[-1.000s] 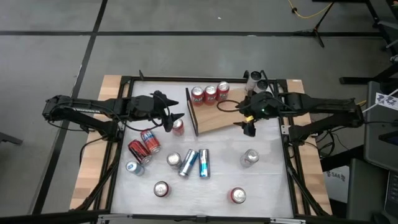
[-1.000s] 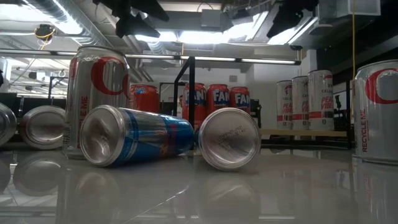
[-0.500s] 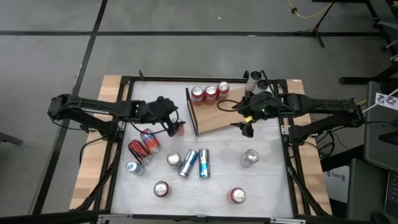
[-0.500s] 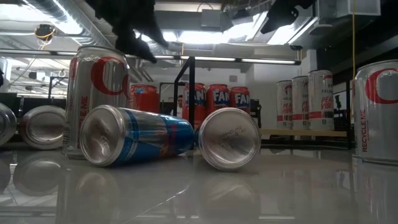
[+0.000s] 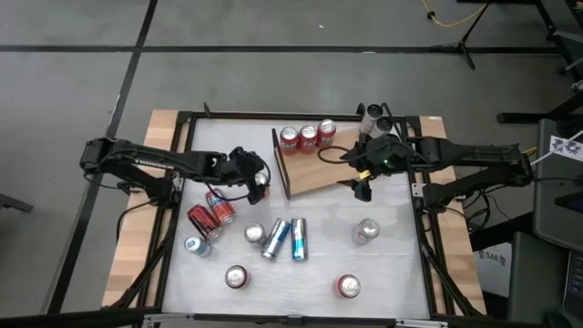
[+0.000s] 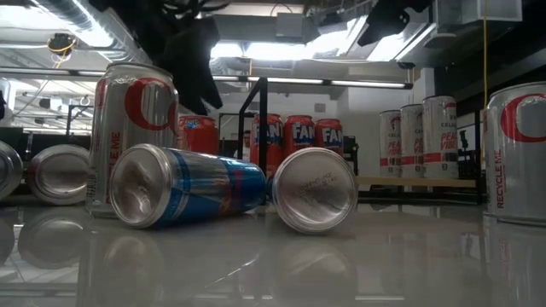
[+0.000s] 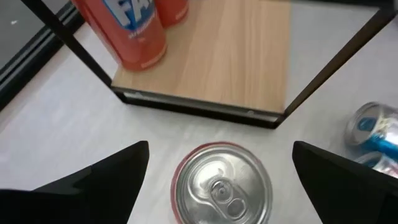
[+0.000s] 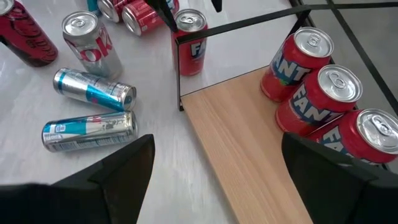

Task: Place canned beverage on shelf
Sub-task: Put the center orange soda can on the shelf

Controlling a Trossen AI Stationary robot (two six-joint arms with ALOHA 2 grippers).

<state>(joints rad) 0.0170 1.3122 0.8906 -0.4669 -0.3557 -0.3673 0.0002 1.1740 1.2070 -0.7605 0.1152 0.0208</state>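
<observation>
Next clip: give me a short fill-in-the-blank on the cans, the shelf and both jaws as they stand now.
1. The number of red cans standing on the shelf is ____.
2. The left gripper has its jaws ____ on either side of an upright can.
3. The right gripper hovers over the shelf holding ____.

Missing words: three; open; nothing

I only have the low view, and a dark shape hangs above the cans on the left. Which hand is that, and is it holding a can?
Observer: That is the left hand. It is open, with a finger on either side of an upright red can, not gripping it.
Operator: Where is that can relative to the shelf?
Observer: It stands on the table, just outside the railed end of the shelf.
Operator: And the right hand?
Observer: The right hand hovers open near the shelf's opposite end, holding nothing.
</observation>
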